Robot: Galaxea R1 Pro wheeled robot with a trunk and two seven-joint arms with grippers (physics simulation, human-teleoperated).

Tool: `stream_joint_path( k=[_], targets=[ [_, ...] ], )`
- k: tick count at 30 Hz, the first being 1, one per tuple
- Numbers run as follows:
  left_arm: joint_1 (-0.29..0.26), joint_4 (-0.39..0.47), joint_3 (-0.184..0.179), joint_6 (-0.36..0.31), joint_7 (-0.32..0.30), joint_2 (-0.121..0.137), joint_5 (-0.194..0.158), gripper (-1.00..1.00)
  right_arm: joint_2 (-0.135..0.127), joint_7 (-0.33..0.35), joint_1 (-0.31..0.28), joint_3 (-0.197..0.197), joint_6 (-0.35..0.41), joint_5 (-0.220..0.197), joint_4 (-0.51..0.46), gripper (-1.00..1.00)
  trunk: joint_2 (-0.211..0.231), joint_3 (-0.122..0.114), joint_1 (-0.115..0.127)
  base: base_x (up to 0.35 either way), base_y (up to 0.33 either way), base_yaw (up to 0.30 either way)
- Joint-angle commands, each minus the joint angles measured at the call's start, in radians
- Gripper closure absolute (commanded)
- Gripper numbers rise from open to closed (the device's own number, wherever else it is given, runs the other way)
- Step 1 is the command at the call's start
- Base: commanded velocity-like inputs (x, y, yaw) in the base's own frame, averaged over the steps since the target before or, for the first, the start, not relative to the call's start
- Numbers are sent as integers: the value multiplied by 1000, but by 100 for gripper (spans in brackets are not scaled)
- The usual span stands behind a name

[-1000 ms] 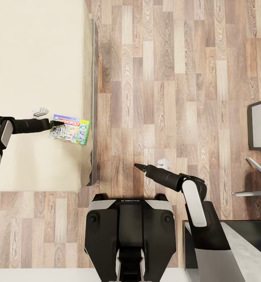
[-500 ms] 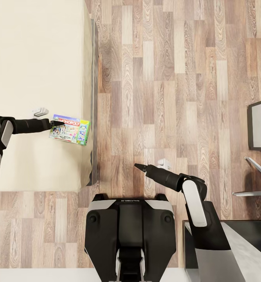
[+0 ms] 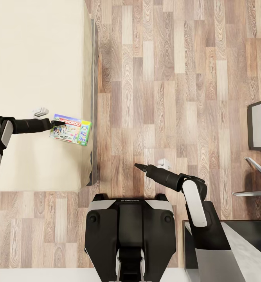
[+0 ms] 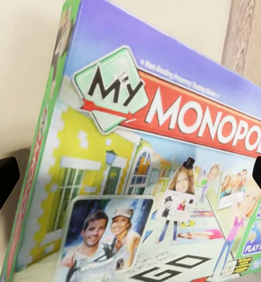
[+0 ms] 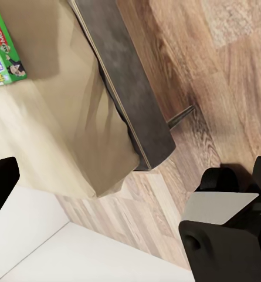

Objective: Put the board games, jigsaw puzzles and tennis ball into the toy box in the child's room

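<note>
A green-and-white Monopoly board game point(image 3: 71, 129) lies flat on the beige bed point(image 3: 32, 58), close to the mattress's right edge. My left gripper point(image 3: 60, 123) reaches across the mattress and its tip is at the box's left end. In the left wrist view the box point(image 4: 153, 164) is very close, and the dark fingertips point(image 4: 1, 182) stand wide apart at either side, open. My right gripper point(image 3: 140, 167) hangs over the wood floor in front of the base, open and holding nothing. A corner of the same box point(image 5: 4, 53) shows in the right wrist view.
The bed's dark frame point(image 3: 94, 117) runs along the mattress edge. My black base point(image 3: 130, 231) stands on the plank floor just below the bed's corner. A grey desk corner point(image 3: 240, 246) is at the lower right, with a grey chair point(image 3: 260, 125) beyond it.
The Monopoly box has slid a little to the right, toward the mattress edge, with the left gripper tip against it. The right arm has not moved.
</note>
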State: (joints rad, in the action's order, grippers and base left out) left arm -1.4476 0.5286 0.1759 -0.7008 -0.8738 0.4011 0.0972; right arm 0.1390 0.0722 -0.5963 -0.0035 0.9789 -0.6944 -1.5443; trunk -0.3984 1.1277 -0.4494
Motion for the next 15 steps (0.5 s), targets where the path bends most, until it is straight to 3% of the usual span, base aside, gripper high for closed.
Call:
stream_joint_path(
  k=[1, 15],
  targets=[
    [-1, 1, 7, -6, -9, -1, 10, -100, 1, 8, 0, -1, 4, 8, 0, -100, -2, 1, -1, 0, 0, 0],
    [-1, 7, 4, -4, 3, 0, 14, -100, -1, 8, 0, -1, 5, 7, 0, -100, -2, 1, -1, 0, 0, 0]
  ],
)
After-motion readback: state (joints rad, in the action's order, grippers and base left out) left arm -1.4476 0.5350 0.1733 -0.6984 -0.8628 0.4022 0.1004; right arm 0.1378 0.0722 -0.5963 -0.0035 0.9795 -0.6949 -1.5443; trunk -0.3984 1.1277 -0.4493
